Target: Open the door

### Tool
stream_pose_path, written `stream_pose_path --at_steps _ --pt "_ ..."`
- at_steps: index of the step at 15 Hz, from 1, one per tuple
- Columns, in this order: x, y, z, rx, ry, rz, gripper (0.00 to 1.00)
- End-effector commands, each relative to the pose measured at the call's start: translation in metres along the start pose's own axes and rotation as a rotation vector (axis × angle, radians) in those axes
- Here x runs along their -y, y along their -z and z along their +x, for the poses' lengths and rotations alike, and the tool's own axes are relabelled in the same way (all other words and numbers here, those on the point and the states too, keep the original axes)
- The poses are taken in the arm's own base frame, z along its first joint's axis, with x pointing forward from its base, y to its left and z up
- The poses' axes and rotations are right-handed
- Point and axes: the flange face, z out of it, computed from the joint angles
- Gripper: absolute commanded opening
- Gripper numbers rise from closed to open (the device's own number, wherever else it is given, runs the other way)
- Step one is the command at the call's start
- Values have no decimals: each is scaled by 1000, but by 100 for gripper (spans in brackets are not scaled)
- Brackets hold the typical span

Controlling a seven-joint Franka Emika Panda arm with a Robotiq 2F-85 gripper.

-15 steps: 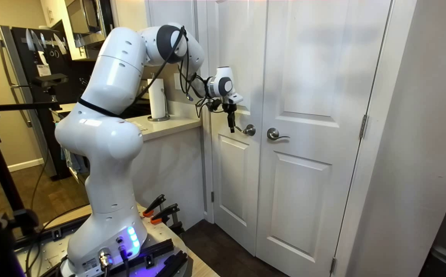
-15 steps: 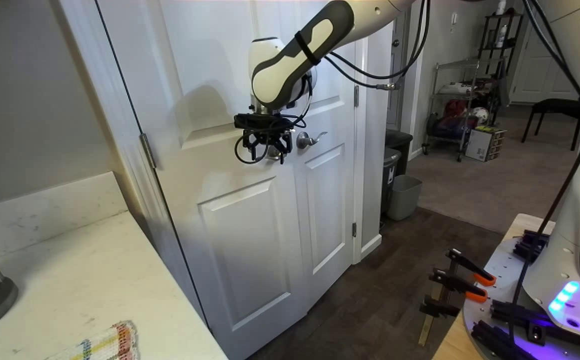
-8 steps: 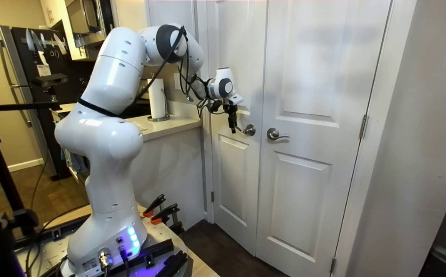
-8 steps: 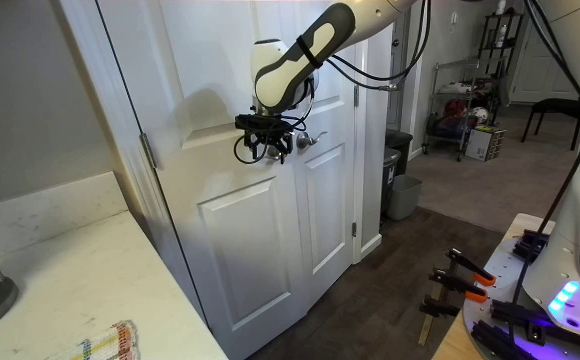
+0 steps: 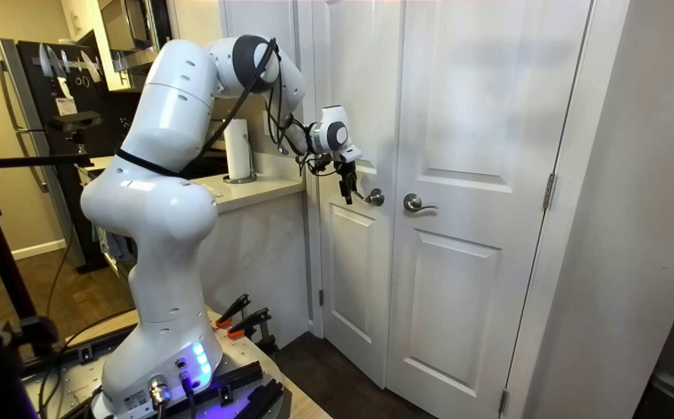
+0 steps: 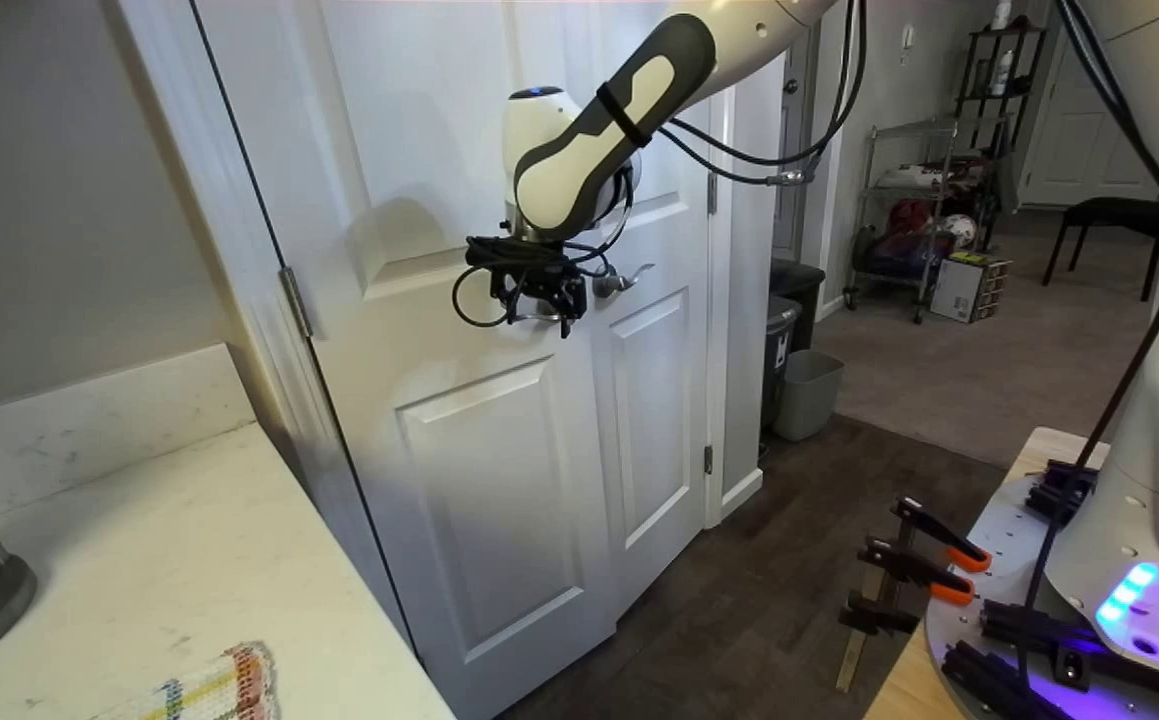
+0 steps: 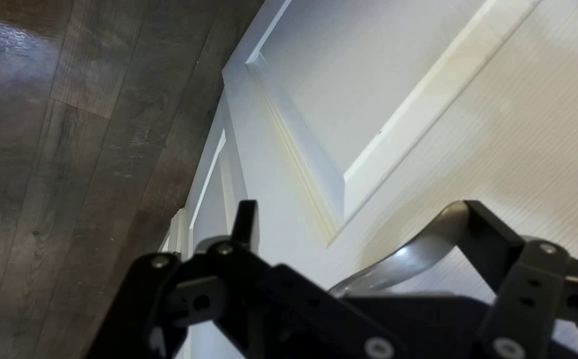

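The white door has two recessed panels. It also shows in an exterior view and in the wrist view. Its silver lever handle sits near its free edge and is partly hidden behind the gripper in an exterior view. My gripper is at the handle, pointing down; it also shows in an exterior view. In the wrist view the fingers are wide apart. The lever lies between them, its tip against the right finger. The door's free edge appears slightly out from the matching leaf.
The matching white leaf with its own lever stands beside the door. A counter adjoins the hinge side, with a paper towel roll on it. Clamps stick out from the robot's base table. Trash bins stand beyond the doorway.
The gripper has moved slightly down. The handle and the door's free edge have shifted slightly outward. The fingers remain at the lever.
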Motion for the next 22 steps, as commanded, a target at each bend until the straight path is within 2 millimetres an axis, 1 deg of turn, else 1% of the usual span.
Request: stream_pose_path --at_steps 1,5,9,11,14,17,19,22 --pt "-31 12 -7 -20 -60 -20 100" --pt "-56 20 -27 -19 -101 -38 100" --pt "-75 27 -53 2 -130 -46 100" --pt "-82 32 -73 33 -131 -44 100" --pt "-94 38 -109 77 -98 -49 100" --pt "-105 42 -135 109 -55 -56 100" --pt "-100 47 -150 132 0 -38 100" --pt "-83 62 -175 125 161 7 100"
